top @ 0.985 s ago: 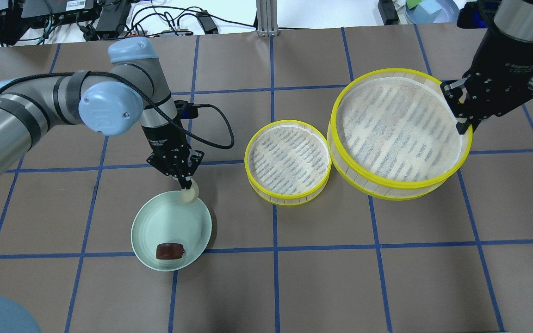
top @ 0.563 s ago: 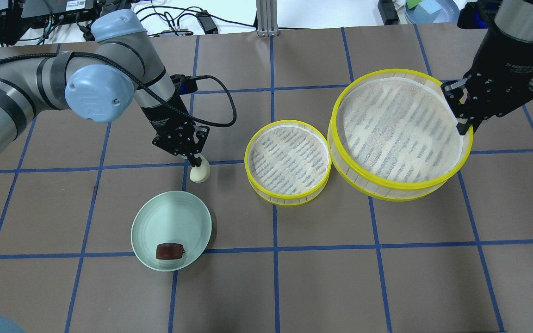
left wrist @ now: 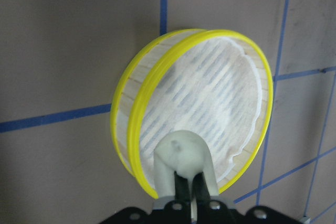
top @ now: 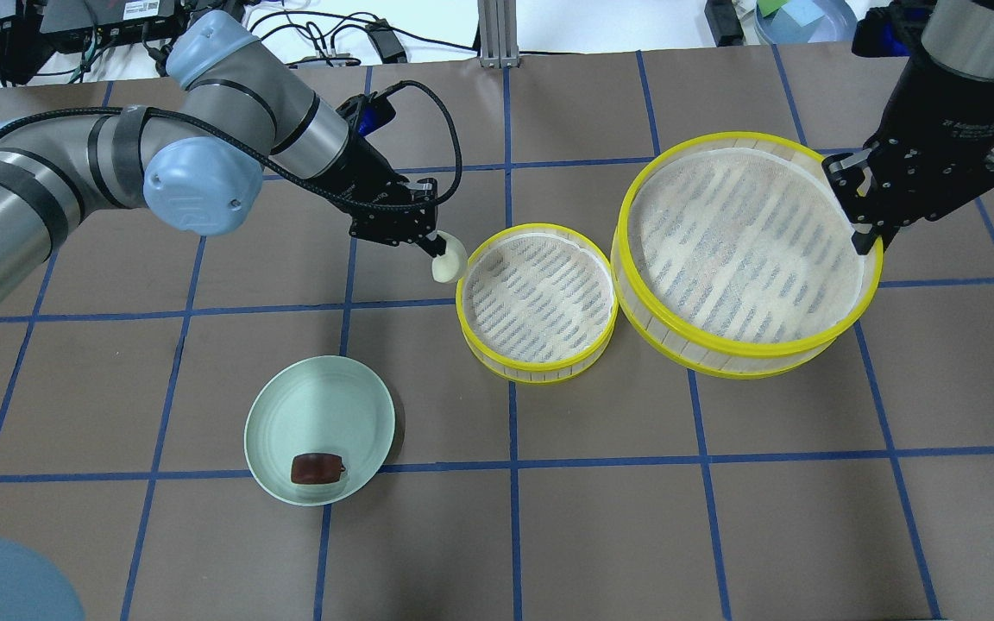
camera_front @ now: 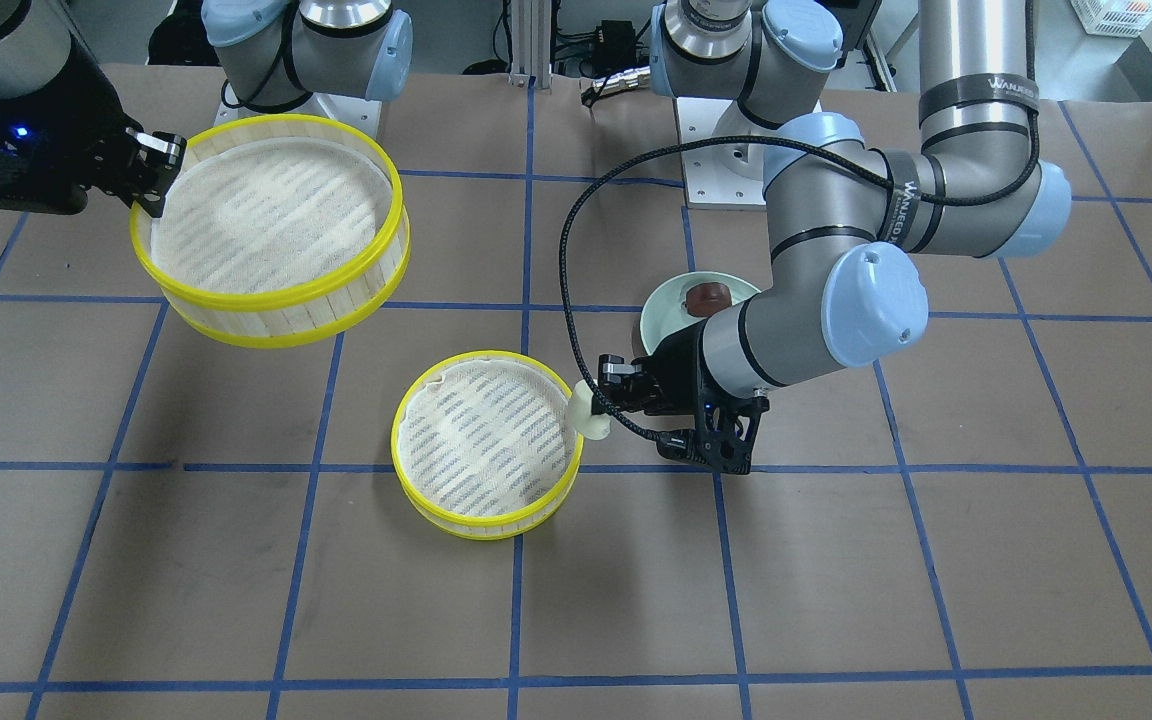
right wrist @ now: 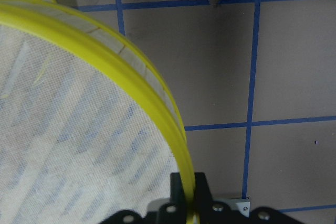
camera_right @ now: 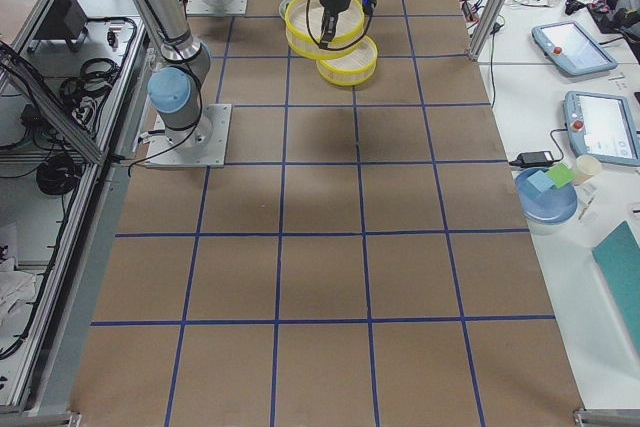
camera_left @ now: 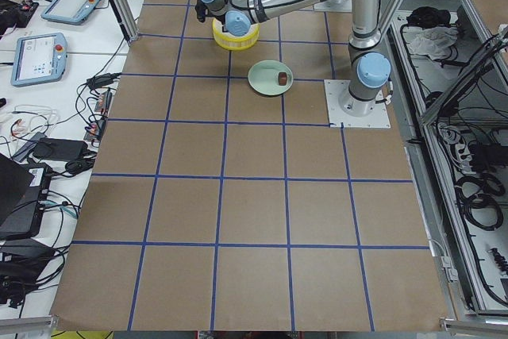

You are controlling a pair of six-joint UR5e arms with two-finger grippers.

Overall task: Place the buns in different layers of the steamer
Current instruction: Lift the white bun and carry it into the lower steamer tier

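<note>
My left gripper (top: 437, 247) is shut on the cream-white bun (top: 448, 260) and holds it in the air just left of the small steamer layer (top: 537, 297). The left wrist view shows the bun (left wrist: 181, 153) in front of that layer (left wrist: 210, 93). The dark reddish-brown bun (top: 317, 468) lies on the pale green plate (top: 316, 405). My right gripper (top: 866, 235) is shut on the right rim of the large steamer layer (top: 743, 250), which looks raised off the table. The right wrist view shows the rim (right wrist: 157, 103) pinched between the fingers.
The large layer's left edge overlaps the small layer's right edge in the overhead view. The left arm's black cable (top: 445, 164) loops above the gripper. Blue tape lines grid the brown table (top: 721, 517). Cables and boxes lie along the far edge.
My left gripper has lifted the cream-white bun off the plate and carried it up and right to the small layer's left rim. The right gripper and large layer have barely moved.
</note>
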